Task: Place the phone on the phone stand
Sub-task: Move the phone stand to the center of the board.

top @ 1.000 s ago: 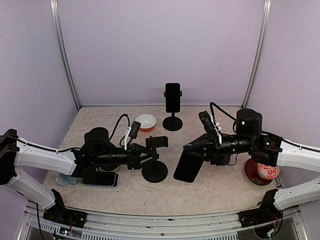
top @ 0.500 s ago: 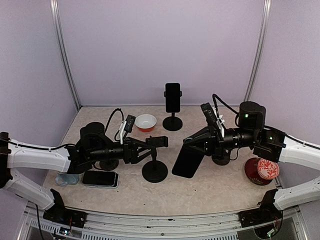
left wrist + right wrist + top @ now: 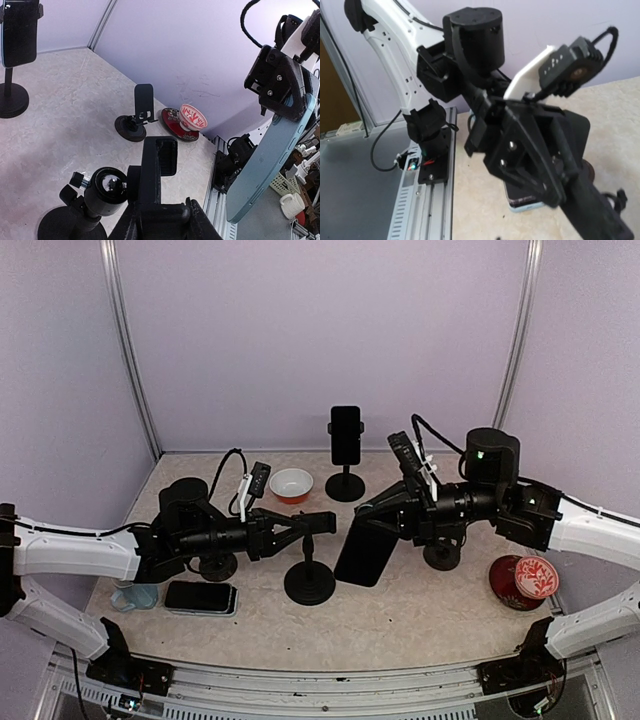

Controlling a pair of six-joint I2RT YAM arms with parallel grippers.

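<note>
The right fingers (image 3: 388, 514) are clenched on the upper end of the phone (image 3: 362, 552) (it hangs tilted above the desk (image 3: 420, 615)), just right of the phone stand (image 3: 309, 585). The left fingers (image 3: 300, 527) grasp the stand's cradle, 1 on each side.

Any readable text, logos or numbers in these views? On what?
None legible in any view.
Light blue phone: plain back, no logo visible.
Black phone upright at the back: screen dark.
Dark phone lying flat: screen dark.
Black phone stand with round base: unmarked.
Red-and-white patterned bowl: pattern only, no letters.
</note>
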